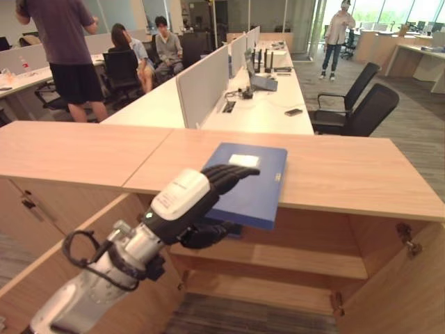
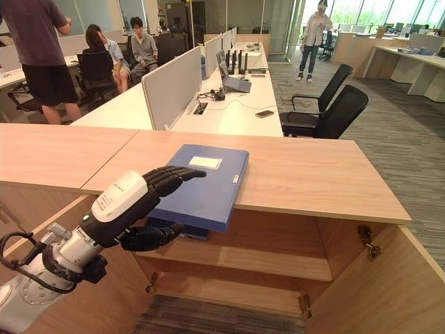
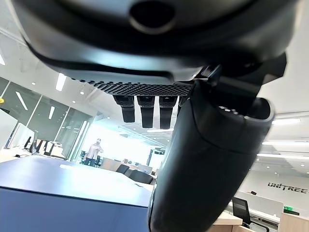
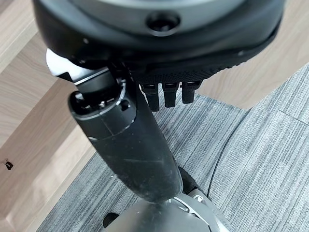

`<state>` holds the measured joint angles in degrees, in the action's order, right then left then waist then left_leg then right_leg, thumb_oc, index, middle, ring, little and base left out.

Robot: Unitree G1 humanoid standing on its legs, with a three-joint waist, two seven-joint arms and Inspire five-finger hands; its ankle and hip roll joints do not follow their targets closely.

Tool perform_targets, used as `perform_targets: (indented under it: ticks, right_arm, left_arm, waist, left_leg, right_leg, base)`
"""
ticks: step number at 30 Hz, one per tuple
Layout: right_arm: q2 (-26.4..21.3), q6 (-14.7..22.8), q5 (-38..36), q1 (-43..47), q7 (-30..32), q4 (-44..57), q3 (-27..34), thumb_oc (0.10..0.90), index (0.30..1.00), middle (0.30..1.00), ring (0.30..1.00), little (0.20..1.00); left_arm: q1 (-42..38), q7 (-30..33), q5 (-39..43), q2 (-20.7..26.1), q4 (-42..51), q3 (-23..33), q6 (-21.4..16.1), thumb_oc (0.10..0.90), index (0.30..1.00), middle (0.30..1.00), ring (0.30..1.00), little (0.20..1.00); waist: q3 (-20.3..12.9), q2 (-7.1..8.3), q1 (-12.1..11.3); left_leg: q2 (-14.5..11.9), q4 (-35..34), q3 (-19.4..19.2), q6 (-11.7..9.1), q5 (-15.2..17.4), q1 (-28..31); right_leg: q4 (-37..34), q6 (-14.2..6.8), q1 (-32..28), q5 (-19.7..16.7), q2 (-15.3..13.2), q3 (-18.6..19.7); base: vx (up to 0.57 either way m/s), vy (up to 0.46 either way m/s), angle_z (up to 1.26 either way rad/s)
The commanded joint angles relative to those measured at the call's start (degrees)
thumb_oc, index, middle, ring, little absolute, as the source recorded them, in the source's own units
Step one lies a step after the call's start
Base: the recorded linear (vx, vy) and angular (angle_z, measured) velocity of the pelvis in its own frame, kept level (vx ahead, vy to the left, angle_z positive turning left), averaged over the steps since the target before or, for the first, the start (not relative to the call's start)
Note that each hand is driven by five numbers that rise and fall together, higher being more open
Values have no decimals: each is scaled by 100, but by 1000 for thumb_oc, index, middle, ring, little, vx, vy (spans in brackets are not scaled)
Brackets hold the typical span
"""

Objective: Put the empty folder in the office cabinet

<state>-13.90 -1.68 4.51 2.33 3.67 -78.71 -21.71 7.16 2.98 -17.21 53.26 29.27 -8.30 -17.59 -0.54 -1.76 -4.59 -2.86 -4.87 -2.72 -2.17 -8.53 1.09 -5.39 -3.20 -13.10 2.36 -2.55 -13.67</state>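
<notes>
A blue folder [image 1: 254, 182] with a white label lies flat on the wooden cabinet top [image 1: 348, 170], its near end sticking out over the front edge. My left hand [image 1: 186, 198] reaches in at that overhanging corner. Its straight fingers [image 2: 174, 175] are stretched over the cover and its thumb [image 2: 149, 236] is beneath. In the left wrist view the fingers [image 3: 147, 108] hover clear above the folder [image 3: 72, 193], so the hand is open around it. My right hand [image 4: 125, 135] hangs open over the grey carpet. Below the folder the cabinet is open, with another blue folder on the shelf [image 1: 292, 259].
Cabinet doors stand open on both sides: one at the right [image 1: 407, 292], one at the left [image 1: 62, 233]. Behind the cabinet are white desks with dividers [image 1: 205, 87], black office chairs [image 1: 358, 111] and several people, seated and standing.
</notes>
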Motion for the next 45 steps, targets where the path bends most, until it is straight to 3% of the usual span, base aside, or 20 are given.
perform_targets:
  ticks: [1,8,23,33,41,42,43,44,45]
  right_arm:
    - [323,37,152,369,-53,-104,-186,800,900,900,900,900]
    - [323,70,183,351,-29,-68,-246,800,900,900,900,900]
    - [320,72,229,354,42,-78,-294,800,900,900,900,900]
    - [339,87,205,400,156,-92,-327,800,900,900,900,900]
    - [331,85,243,422,200,-116,-325,800,900,900,900,900]
    - [328,85,243,422,197,-115,-316,800,900,900,900,900]
    - [325,85,244,421,197,-115,-317,800,900,900,900,900]
    - [327,85,243,418,211,-118,-298,800,900,900,900,900]
    - [326,85,244,417,212,-118,-301,800,900,900,900,900]
  left_arm:
    - [-829,198,-47,267,88,15,-111,800,900,900,900,900]
    - [-1229,278,-947,372,-503,-381,-131,800,900,900,900,900]
    - [-1863,609,-1720,157,-1207,-1030,-51,800,900,900,900,900]
    - [-2475,1249,-2714,-277,-2307,-1647,277,800,900,900,900,900]
    - [-2572,1508,-3173,-611,-3126,-1802,622,800,900,900,900,900]
    - [-2564,1530,-3208,-659,-3198,-1822,646,715,773,773,773,773]
    - [-2567,1537,-3215,-667,-3209,-1827,648,673,709,709,709,709]
    - [-2520,1561,-3283,-701,-3285,-1817,682,576,564,564,564,564]
    - [-2517,1568,-3289,-705,-3290,-1817,682,400,300,300,300,300]
  waist:
    - [-44,229,73]
    - [-92,240,155]
    - [-157,247,248]
    - [-194,242,320]
    - [-198,251,362]
    - [-197,252,366]
    - [-198,249,365]
    - [-194,253,365]
    - [-194,251,365]
  left_leg:
    - [-182,-13,235,-166,955,387]
    - [-189,-13,187,-173,979,415]
    - [-185,-13,133,-171,1022,459]
    - [-184,-13,85,-168,1044,492]
    - [-198,-13,49,-165,1053,518]
    - [-197,-13,53,-163,1057,521]
    - [-196,-13,53,-163,1057,522]
    - [-197,-13,50,-164,1059,525]
    - [-197,-13,49,-164,1059,526]
  right_leg:
    - [39,-169,299,360,-72,153]
    - [39,-170,290,366,-72,199]
    - [39,-180,291,364,-80,253]
    - [39,-176,272,369,-90,291]
    - [39,-172,262,372,-95,314]
    - [39,-170,257,374,-93,317]
    - [39,-170,256,375,-94,317]
    - [39,-168,255,378,-90,318]
    - [39,-167,254,378,-90,319]
  base:
    - [0,0,0]
    - [0,0,0]
    - [4,2,-4]
    - [2,0,-1]
    - [0,1,0]
    - [0,0,0]
    - [0,0,0]
    - [0,0,0]
    - [0,0,0]
